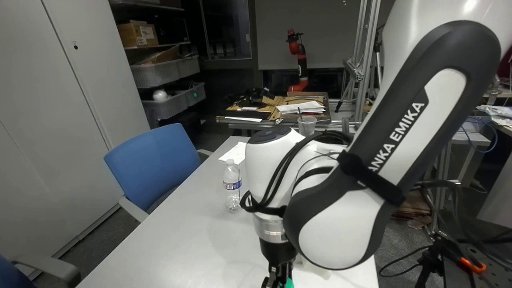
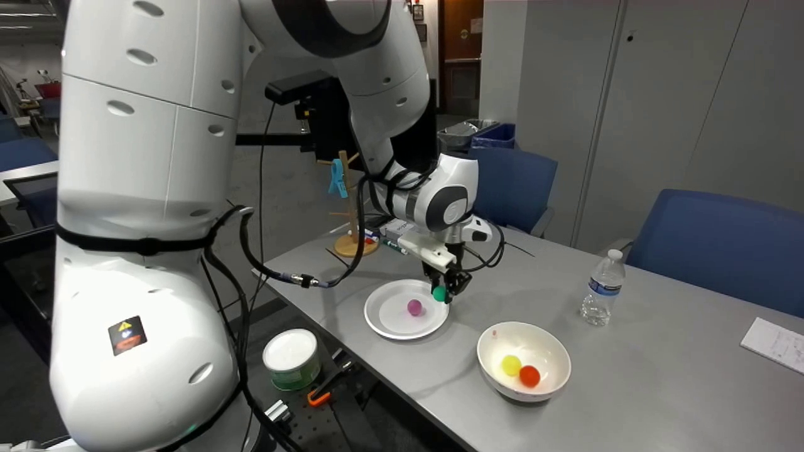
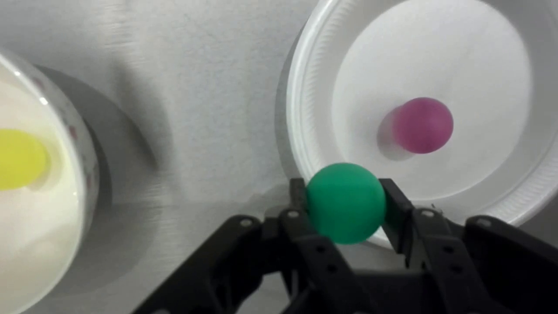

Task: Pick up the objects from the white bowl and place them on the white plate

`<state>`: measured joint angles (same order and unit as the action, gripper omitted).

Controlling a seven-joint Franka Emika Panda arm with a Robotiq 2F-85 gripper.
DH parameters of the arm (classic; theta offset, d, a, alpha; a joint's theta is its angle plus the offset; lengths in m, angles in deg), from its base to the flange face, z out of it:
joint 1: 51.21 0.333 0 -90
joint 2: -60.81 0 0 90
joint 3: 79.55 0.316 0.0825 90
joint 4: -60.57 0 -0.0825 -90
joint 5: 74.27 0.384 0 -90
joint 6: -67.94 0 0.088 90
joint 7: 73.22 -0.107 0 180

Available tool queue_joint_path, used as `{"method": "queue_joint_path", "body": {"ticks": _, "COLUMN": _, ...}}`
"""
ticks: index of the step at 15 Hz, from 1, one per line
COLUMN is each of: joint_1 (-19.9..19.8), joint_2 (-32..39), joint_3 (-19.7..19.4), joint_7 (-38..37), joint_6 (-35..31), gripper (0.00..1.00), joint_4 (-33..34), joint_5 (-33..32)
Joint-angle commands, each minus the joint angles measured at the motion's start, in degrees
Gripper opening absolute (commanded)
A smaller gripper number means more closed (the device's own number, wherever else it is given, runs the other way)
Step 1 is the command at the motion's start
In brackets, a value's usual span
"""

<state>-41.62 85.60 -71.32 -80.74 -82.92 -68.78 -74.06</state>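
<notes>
The tool [image 3: 343,198] pinches the green ball [image 3: 345,209] at the rim of the white plate [image 3: 301,117], likely so it joins the pink ball [image 3: 423,125]; in an exterior view, the near-right white bowl [image 2: 546,345] holds 2: yellow ball [image 2: 511,365], orange-red ball [image 2: 529,376].

Water bottle [image 2: 603,289] and paper sheet [image 2: 776,344] on the grey table [image 2: 666,395] — blue chairs [image 2: 722,245] alongside

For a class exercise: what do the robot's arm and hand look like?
The rounded white robot arm has dark grey panels, black cables, white EMIKA lettering and a dark sticker with a yellow triangle. The jointed black hand has two fingers.
</notes>
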Motion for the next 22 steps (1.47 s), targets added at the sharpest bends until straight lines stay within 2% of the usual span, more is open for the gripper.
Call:
{"method": "queue_joint_path", "body": {"ticks": 1, "joint_1": 0.4, "joint_2": 1.0, "joint_3": 2.1, "joint_7": 0.9, "joint_6": 0.6, "gripper": 0.19, "joint_4": -0.3, "joint_5": 3.0}}
{"method": "queue_joint_path", "body": {"ticks": 6, "joint_1": 0.7, "joint_2": 2.0, "joint_3": 3.6, "joint_7": 1.0, "joint_6": 1.0, "gripper": 0.19, "joint_4": -0.1, "joint_5": 4.4}}
{"method": "queue_joint_path", "body": {"ticks": 7, "joint_1": 0.7, "joint_2": 2.0, "joint_3": 3.7, "joint_7": 1.0, "joint_6": 1.3, "gripper": 0.69, "joint_4": -0.1, "joint_5": 4.4}}
{"method": "queue_joint_path", "body": {"ticks": 8, "joint_1": 0.6, "joint_2": 1.8, "joint_3": 3.6, "joint_7": 1.1, "joint_6": 1.3, "gripper": 0.69, "joint_4": -0.2, "joint_5": 4.3}}
{"method": "queue_joint_path", "body": {"ticks": 12, "joint_1": 0.5, "joint_2": 0.8, "joint_3": 2.8, "joint_7": 0.9, "joint_6": 1.6, "gripper": 0.99, "joint_4": -0.5, "joint_5": 3.7}}
{"method": "queue_joint_path", "body": {"ticks": 17, "joint_1": -0.2, "joint_2": -2.2, "joint_3": 0.1, "joint_7": 0.4, "joint_6": 3.1, "gripper": 1.00, "joint_4": -1.1, "joint_5": 2.6}}
{"method": "queue_joint_path", "body": {"ticks": 22, "joint_1": -1.1, "joint_2": -5.9, "joint_3": -6.0, "joint_7": -1.8, "joint_6": 4.5, "gripper": 1.00, "joint_4": -1.9, "joint_5": -0.3}}
